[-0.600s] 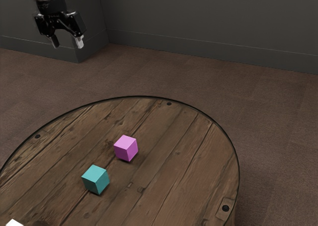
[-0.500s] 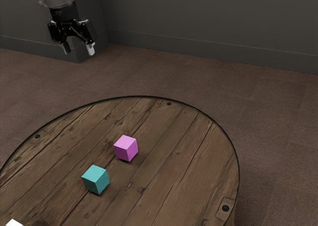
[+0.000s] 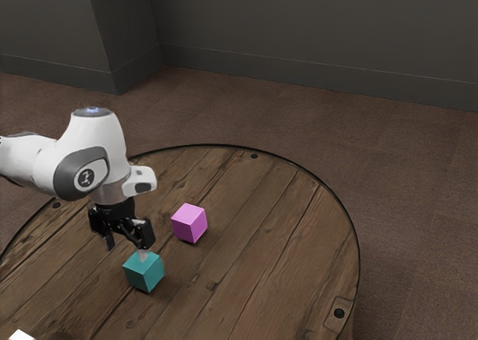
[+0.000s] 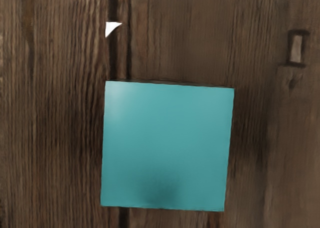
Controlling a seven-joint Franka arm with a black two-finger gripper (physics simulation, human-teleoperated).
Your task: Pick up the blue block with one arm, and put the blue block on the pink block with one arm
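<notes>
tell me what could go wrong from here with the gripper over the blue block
1. The open gripper hangs just above the blue block, which sits slightly turned in the wrist view. Closing off-square could twist it or let it slip.
2. The pink block stands close by on the table. A low carry might knock it aside before stacking.

Weathered, rough-grained wood planks on the worktop (image 3: 261,228), matt, with dark cracks between boards. Smooth, matt, plastic-looking faces on the blue block (image 3: 143,271) and the pink block (image 3: 189,223). Smooth white shell with grey joint caps on the arm (image 3: 67,164); matt black on the hand (image 3: 127,243). Dull brown, carpet-like floor (image 3: 388,153).
</notes>
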